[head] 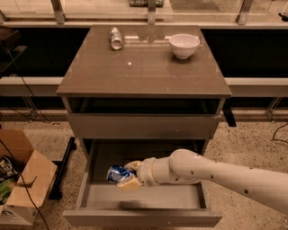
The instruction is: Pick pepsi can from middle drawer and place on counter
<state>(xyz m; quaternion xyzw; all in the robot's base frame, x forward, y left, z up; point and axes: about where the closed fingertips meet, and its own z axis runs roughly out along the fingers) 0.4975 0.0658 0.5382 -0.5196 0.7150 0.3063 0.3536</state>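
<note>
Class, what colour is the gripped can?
Blue and white can, camera view; gripper holds it above the drawer.

counter (pixel 144 74): glossy grey-brown top. silver can (pixel 116 38) lying on its side, back left; white bowl (pixel 184 45) upright, back right, well apart. gripper (pixel 128 176) below, over the open drawer (pixel 144 218), clasping the pepsi can (pixel 117 173).

A speckled stone floor (pixel 252 148) spreads around a grey-brown cabinet (pixel 144 126) at the centre. Behind it, a long low pale bench (pixel 256 85) runs from 9 to 3 o'clock, black shadow above and below it. At 12 o'clock, metal posts (pixel 57 10) rise from a pale ledge. An open cardboard box (pixel 28 179) sits at 8 o'clock, with thin black cables (pixel 22 96) trailing above it. The light is dim and warm. The gripper (pixel 128 177) hangs low near 6 o'clock.
</note>
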